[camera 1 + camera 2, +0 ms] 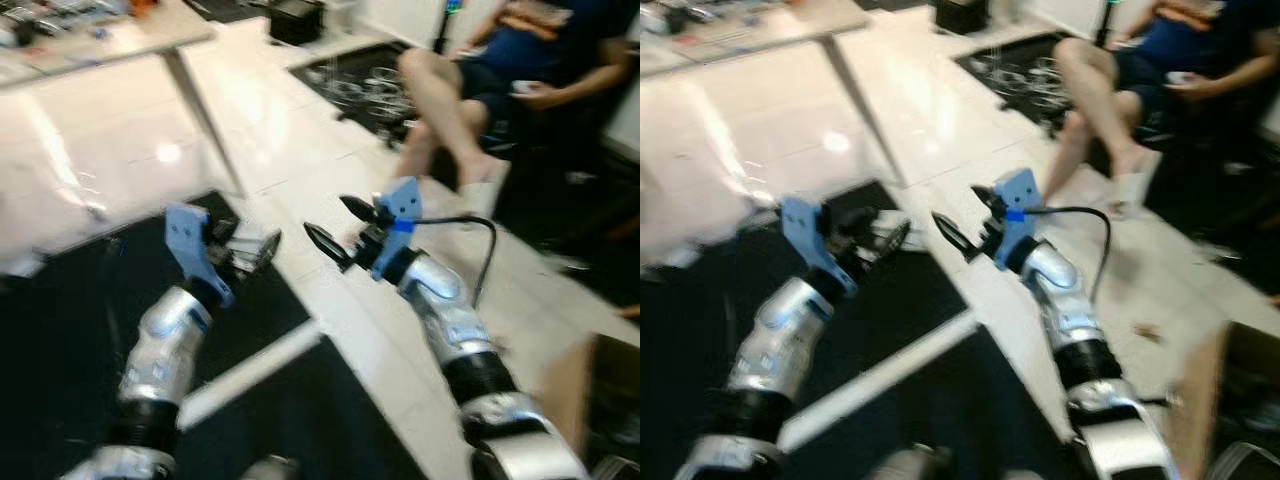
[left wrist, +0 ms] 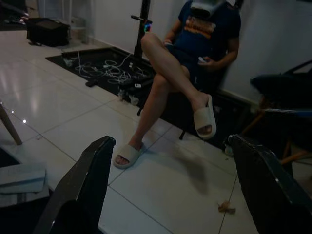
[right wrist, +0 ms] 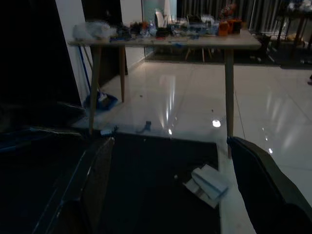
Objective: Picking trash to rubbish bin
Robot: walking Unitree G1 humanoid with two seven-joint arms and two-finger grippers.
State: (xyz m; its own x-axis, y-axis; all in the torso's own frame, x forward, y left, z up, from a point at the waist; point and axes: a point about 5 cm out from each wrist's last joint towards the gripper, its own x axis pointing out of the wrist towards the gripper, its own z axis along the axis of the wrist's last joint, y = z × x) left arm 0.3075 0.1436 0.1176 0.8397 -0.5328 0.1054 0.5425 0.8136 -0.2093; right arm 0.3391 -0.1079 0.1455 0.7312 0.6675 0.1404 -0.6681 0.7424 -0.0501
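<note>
Both our grippers, left and right, hung raised with fingers spread wide, holding nothing. Crumpled paper lay on the black mat; a person sat beyond.

No legible text anywhere; orange print on person's dark shirt too blurry to read.

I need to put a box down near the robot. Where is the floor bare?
Bare white tiles lie between the wooden table and the seated person. The black mat holds crumpled paper; cables crowd the far mat.
</note>
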